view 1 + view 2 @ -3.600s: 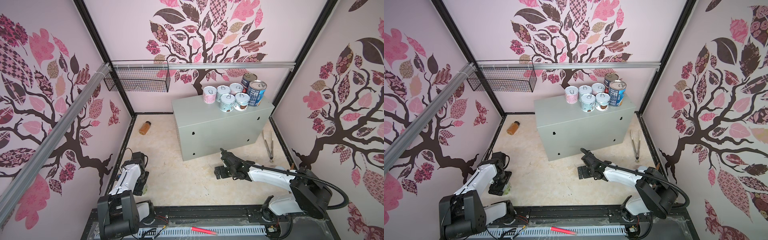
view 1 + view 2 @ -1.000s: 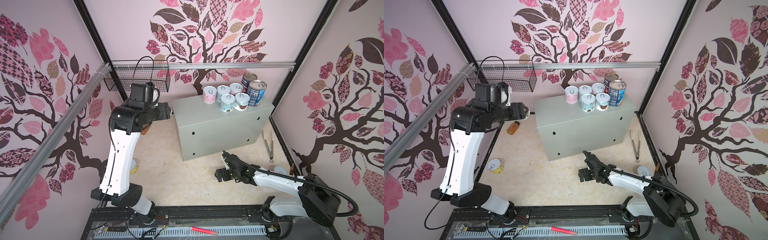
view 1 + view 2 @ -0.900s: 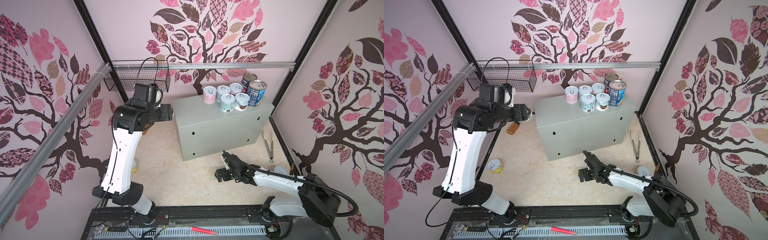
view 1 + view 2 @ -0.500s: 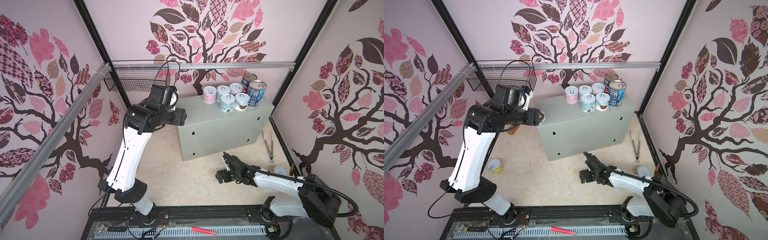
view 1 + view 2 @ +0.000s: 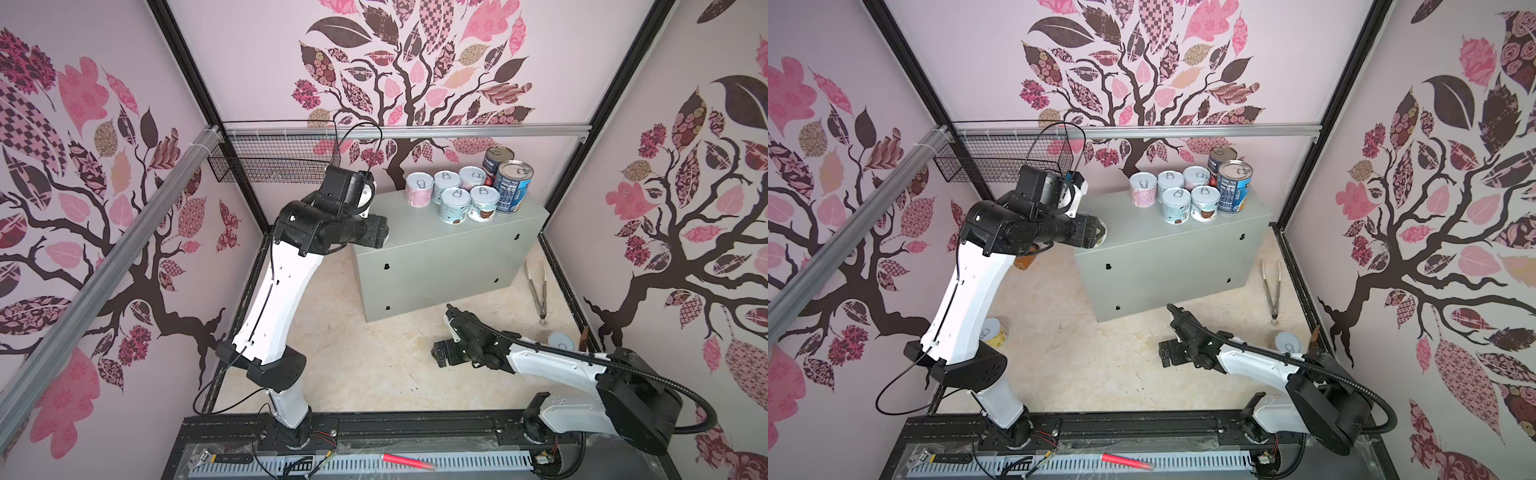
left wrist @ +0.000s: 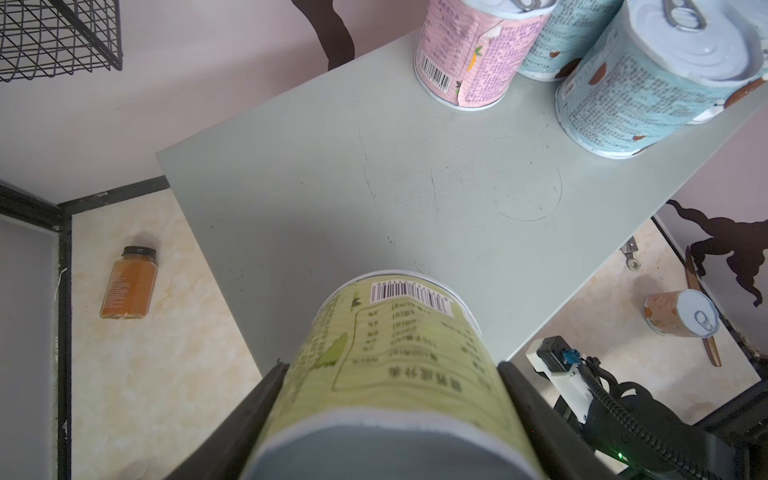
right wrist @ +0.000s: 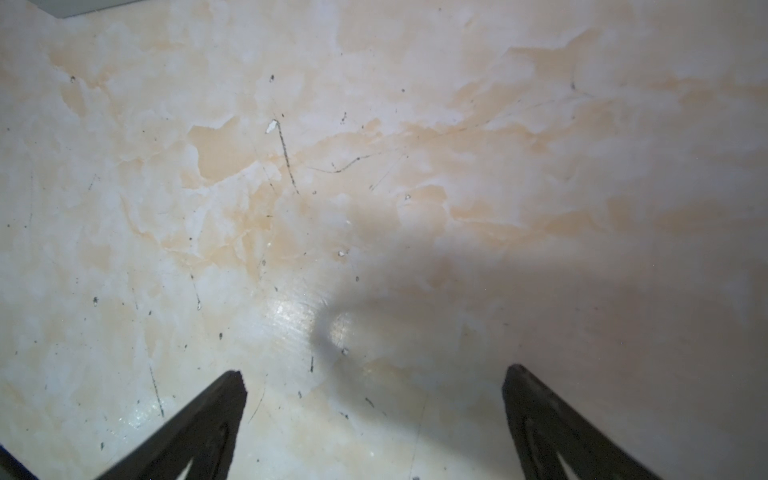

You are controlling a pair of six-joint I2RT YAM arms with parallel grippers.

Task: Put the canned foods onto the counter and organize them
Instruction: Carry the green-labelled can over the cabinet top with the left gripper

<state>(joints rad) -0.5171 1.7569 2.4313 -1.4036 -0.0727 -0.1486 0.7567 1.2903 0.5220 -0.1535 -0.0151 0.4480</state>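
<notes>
Green-label can (image 6: 386, 374): rigid tin, probably full and so weighty for its size. The smooth paper label could slip or twist in a light pinch. It won't crush, so a firm squeeze across the round side wall is fine, best near mid-height

Left jaws are about half open and clamped on that can's side wall, one finger (image 6: 266, 386) on each flank. The can's long axis runs out along the reach, and its far end hangs over the left, bare part of the grey worktop (image 5: 415, 232). It looks tilted, not upright, and contact with the top can't be told

Seven cans are grouped at the worktop's far right: pink can (image 5: 419, 189), pale blue ones, two taller tins (image 5: 513, 185) behind. On the floor, a peach can (image 5: 1287, 343) lies near the right wall and a yellow can (image 5: 992, 332) near the left arm's base. An amber bottle (image 6: 129, 282) lies left of the worktop

Left arm (image 5: 274, 299) is raised high, elbow bent, forearm roughly level, reaching in from the worktop's left end. My guess is the wrist must pitch so the can lands on its base

Right jaws are wide open and empty, low over bare floor (image 7: 374, 187); right arm (image 5: 552, 365) is stretched low in front of the worktop
</notes>
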